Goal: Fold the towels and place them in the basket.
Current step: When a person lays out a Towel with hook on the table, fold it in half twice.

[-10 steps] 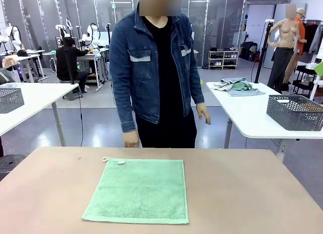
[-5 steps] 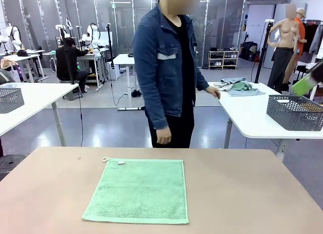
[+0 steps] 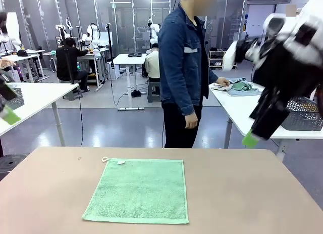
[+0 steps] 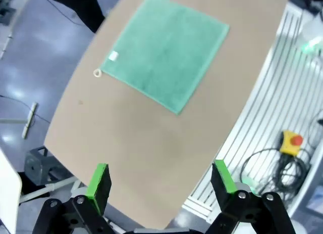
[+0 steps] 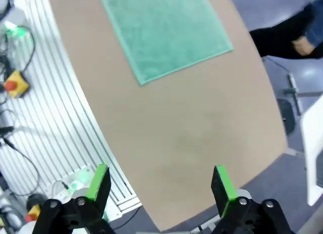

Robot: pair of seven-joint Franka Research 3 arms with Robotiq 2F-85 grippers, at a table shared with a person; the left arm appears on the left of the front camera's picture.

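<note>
my left gripper (image 4: 160,173) and right gripper (image 5: 160,173) both hang wide open, empty, above the brown table (image 3: 242,193). the mint green towel (image 3: 136,190) lies flat mid-table, white loop (image 3: 105,159) at its far left corner; its white label (image 3: 121,162) is too small to read.

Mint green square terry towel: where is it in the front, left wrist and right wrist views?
Front: mint green terry towel lies flat, lower centre.
Left wrist: towel upper centre, turned diagonally.
Right wrist: towel top centre, cut by the top edge.
Shared landmark: the tan table under it.
</note>
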